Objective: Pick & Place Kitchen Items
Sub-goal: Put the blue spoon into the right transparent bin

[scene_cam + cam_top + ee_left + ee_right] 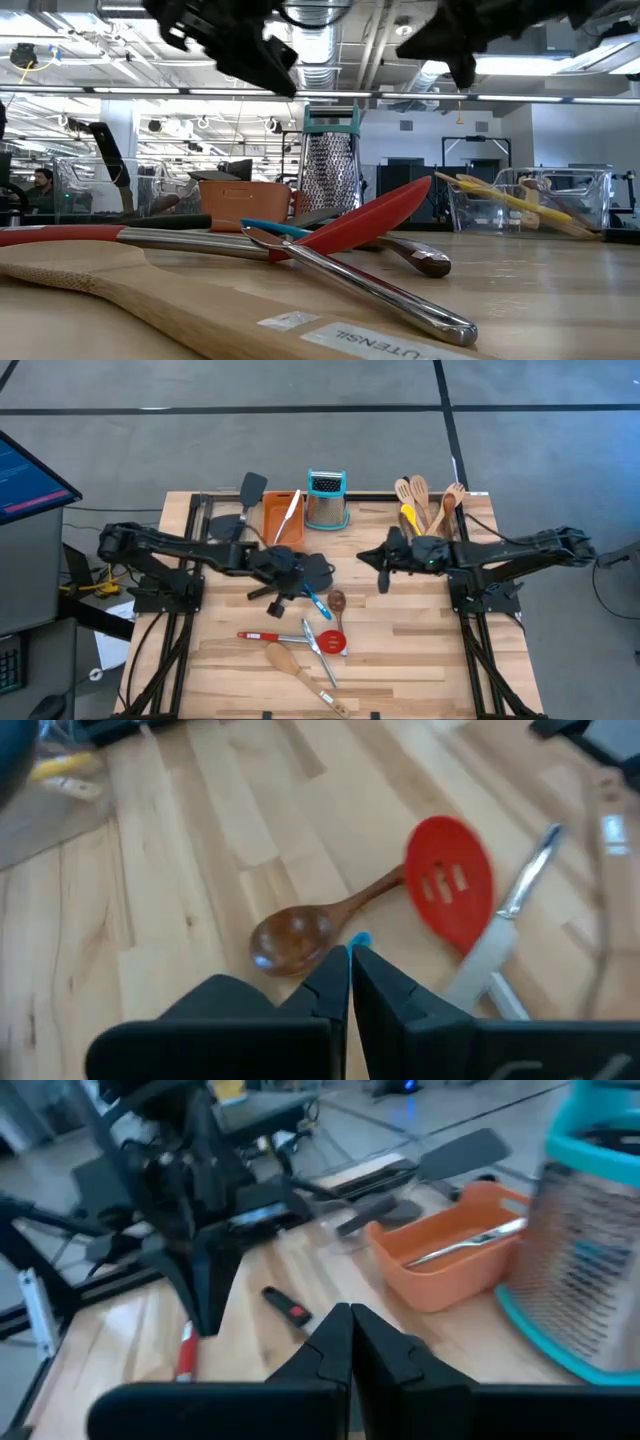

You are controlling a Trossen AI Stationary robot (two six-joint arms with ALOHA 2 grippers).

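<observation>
Several kitchen items lie on the wooden table: a small brown wooden spoon (290,935), a red slotted spoon (450,890), a steel-handled tool (505,920), a blue-handled utensil (318,603), a red-handled tool (262,635) and a wooden spatula (300,670). My left gripper (350,955) hangs shut above the brown spoon and the blue handle, clear of the table in the low view (272,68). My right gripper (382,565) is shut and empty, raised over the table's middle right, pointing toward the left arm.
At the back stand an orange tray (283,515) holding a utensil, a steel grater with a teal top (327,500), black turners (245,500) and a clear container of wooden and yellow utensils (430,508). Bare wood lies at the near right.
</observation>
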